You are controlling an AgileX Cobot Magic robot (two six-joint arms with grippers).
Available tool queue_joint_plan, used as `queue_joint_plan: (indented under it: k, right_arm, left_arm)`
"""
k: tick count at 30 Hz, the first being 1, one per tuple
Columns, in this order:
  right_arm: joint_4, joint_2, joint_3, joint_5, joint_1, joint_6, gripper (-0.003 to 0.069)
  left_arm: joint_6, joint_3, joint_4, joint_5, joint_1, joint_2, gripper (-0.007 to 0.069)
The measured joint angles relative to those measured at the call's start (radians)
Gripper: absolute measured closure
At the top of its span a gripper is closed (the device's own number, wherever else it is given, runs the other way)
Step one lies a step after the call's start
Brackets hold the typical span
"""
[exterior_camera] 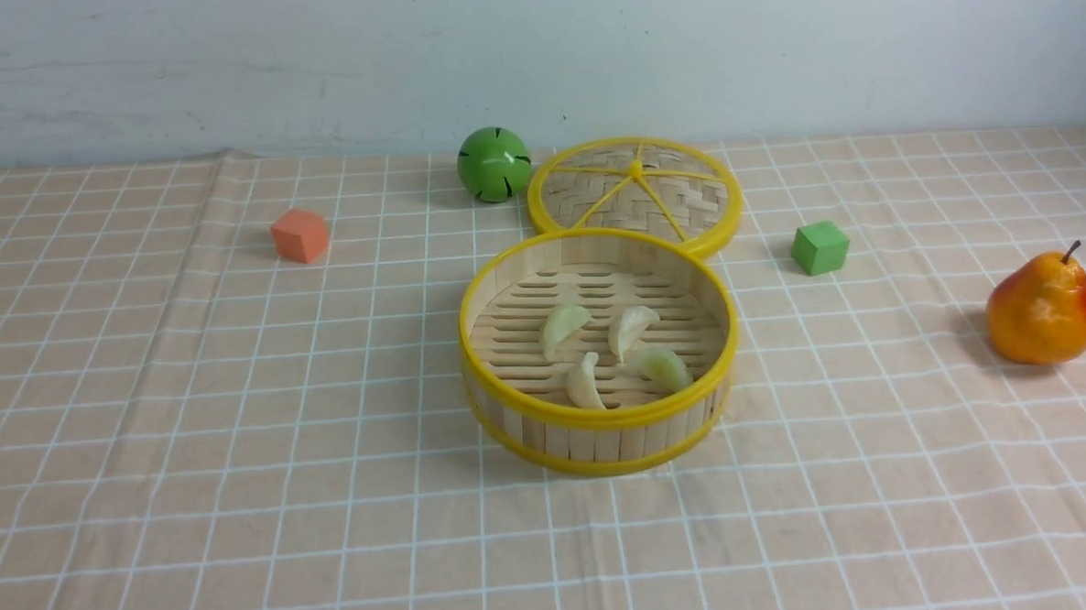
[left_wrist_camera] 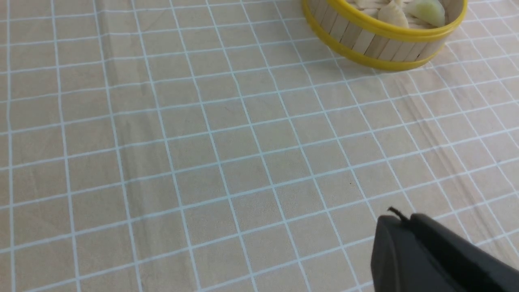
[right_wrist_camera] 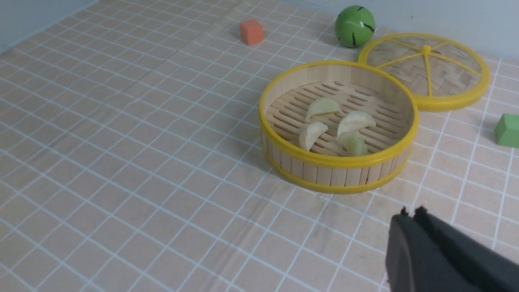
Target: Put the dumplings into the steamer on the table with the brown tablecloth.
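Black L fingers (left_wrist_camera: 391, 251) & R fingers (right_wrist_camera: 401, 251) both pressed together, empty (hovering above cloth (left_wrist_camera: 202, 162), steamer (right_wrist_camera: 336, 162) ahead).

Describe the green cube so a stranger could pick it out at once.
Start at the big round bamboo steamer in the middle of the checked cloth, with its flat woven lid lying behind it. Just right of that lid sits the green cube. The other cube is orange and far left; the other green thing is a ball.
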Motion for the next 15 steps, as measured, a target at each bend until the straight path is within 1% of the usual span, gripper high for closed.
queue_joint_plan:
  k: [7,13,15]
  right_arm:
    - [-0.009,-0.035,0.016,0.056,0.0,0.001,0.0664]
    - [0.007,-0.036,0.019,0.052,0.0,0.001,0.0662]
    - [0.007,-0.037,0.039,0.02,0.0,0.001,0.0662]
  left_arm:
    - [0.0,0.0,0.0,-0.001,0.0,0.0,0.0603]
    - [0.0,0.0,0.0,-0.001,0.0,0.0,0.0603]
    - [0.0,0.0,0.0,-0.001,0.0,0.0,0.0603]
